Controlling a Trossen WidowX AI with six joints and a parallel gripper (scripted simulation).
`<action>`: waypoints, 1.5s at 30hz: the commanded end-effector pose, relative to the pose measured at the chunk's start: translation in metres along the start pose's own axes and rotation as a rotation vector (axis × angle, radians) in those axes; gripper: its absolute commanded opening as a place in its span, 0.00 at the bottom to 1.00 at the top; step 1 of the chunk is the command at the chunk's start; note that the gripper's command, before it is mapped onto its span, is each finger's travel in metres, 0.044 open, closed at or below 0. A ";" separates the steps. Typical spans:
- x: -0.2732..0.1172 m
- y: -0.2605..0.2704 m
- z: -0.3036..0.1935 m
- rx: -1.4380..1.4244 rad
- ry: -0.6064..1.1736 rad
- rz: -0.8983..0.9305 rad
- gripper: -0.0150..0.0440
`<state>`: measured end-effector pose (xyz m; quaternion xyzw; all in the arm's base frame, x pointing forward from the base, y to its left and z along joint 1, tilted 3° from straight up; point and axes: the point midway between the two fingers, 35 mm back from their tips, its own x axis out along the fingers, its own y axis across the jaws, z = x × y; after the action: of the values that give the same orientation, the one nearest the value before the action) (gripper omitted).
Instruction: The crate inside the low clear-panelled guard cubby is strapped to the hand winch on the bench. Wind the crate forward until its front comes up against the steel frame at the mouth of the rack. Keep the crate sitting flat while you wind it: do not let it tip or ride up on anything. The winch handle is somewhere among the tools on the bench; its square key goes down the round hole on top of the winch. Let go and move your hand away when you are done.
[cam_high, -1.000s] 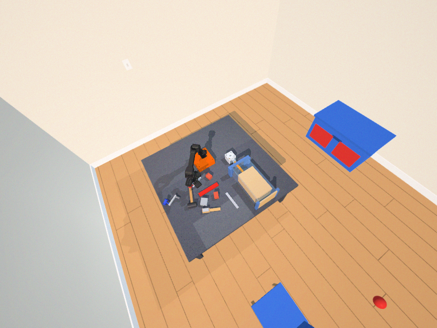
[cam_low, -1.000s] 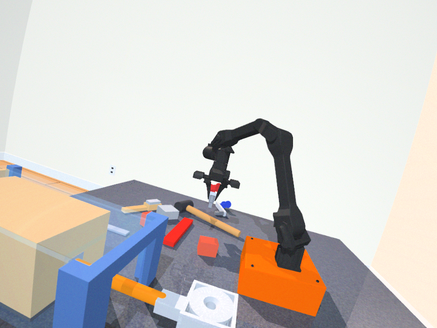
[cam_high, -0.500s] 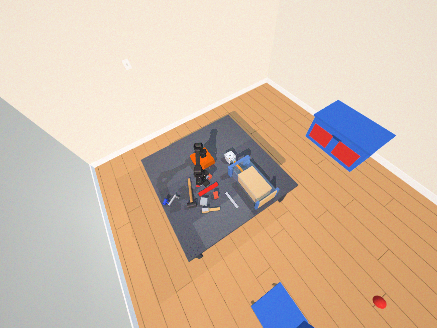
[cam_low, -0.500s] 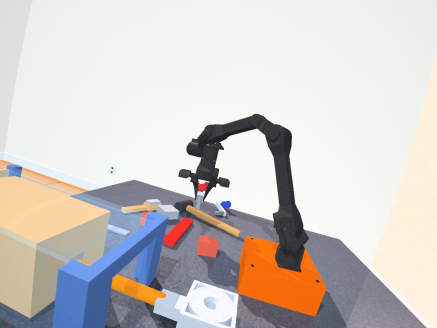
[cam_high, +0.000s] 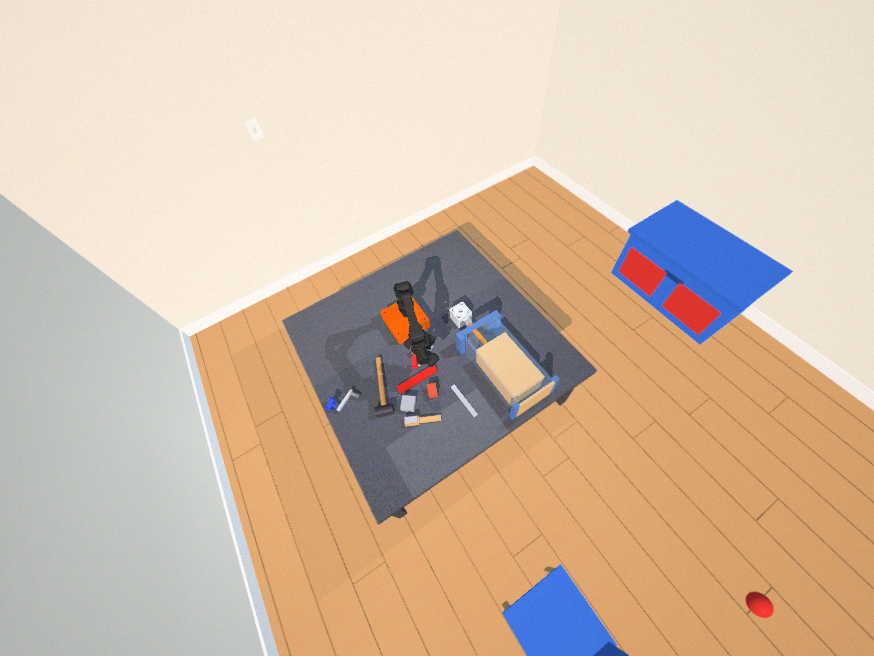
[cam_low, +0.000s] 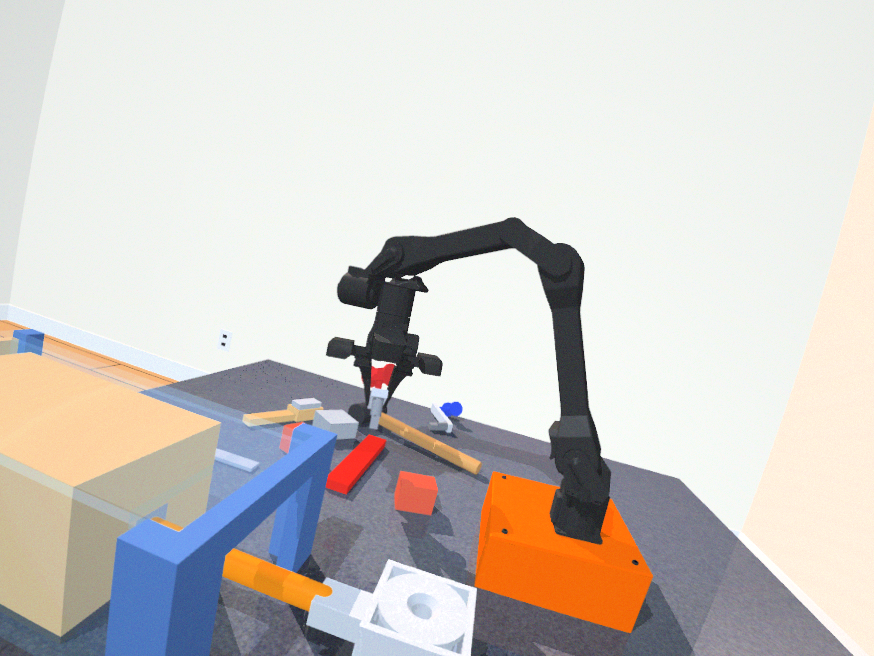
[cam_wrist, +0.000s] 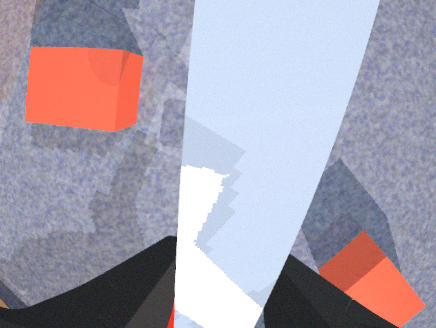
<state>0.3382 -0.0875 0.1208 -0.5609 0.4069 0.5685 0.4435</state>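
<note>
My gripper (cam_low: 378, 401) (cam_wrist: 223, 257) is shut on the winch handle, red with a pale grey shaft (cam_low: 377, 410) pointing down in the exterior view. The handle's pale part (cam_wrist: 270, 75) fills the middle of the wrist view. It is held above the bench, away from the winch; its key end is hard to make out. The white winch (cam_high: 460, 310) (cam_low: 395, 589) has its round top hole uncovered. An orange strap (cam_low: 275, 577) runs from it under the blue frame (cam_high: 487, 321) (cam_low: 238, 487) to the tan crate (cam_high: 508, 363) (cam_low: 134, 416). The crate looks flat, with a gap before the frame.
A long hammer (cam_high: 381, 381) (cam_low: 430, 443), a red bar (cam_high: 416, 379) (cam_low: 356, 463), orange-red blocks (cam_high: 432, 390) (cam_low: 416, 492) (cam_wrist: 75, 87), a grey block (cam_high: 408, 403) (cam_low: 335, 423) and a pale strip (cam_high: 463, 400) lie on the bench. The orange arm base (cam_low: 564, 564) stands beside the winch.
</note>
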 end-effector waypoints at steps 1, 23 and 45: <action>-0.003 -0.007 0.020 -0.016 0.009 0.001 0.25; -0.005 -0.024 0.136 -0.136 0.030 0.025 0.25; -0.009 -0.001 0.246 -0.307 0.087 0.045 0.25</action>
<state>0.2800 0.1381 0.1365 -0.6297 0.3504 0.6105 0.3288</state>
